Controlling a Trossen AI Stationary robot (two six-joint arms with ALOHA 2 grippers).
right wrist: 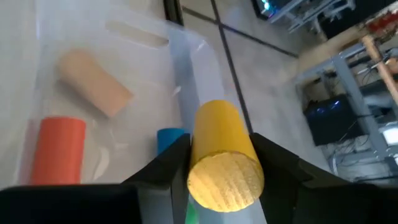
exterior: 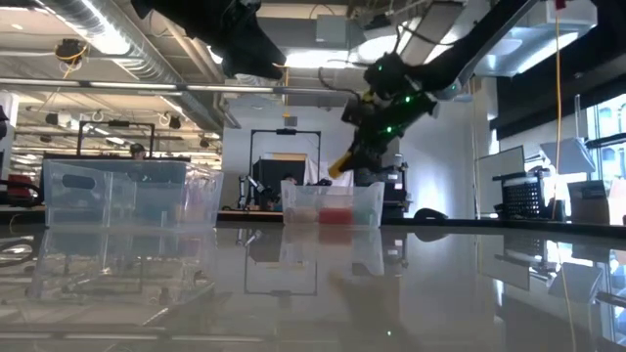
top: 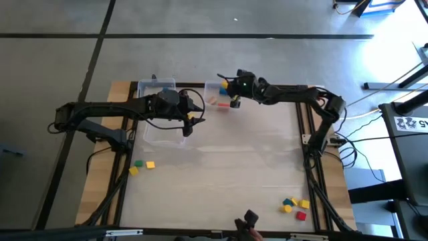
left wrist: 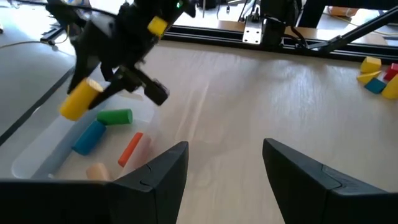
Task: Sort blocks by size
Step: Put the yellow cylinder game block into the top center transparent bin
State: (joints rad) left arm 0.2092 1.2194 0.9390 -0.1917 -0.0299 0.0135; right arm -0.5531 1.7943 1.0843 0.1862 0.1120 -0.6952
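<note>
Round wooden yellow block (right wrist: 224, 155), smooth dark fingers (right wrist: 158, 171)

You've got the right gripper (top: 235, 102) w/ a yellow block (top: 235, 103) at the small clear plastic bin (top: 215, 88), left gripper (top: 188, 127) over the larger clear plastic bin (top: 155, 84), loose coloured wooden blocks (top: 295, 205) near the table's front-right corner.

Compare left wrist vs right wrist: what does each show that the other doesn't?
Left wrist only: the block cluster far across the table and the open left gripper.
Right wrist only: room equipment beyond the table.
Both: the right gripper shut on the yellow cylinder above the bin, plus green, blue, orange and tan cylinders inside.
</note>
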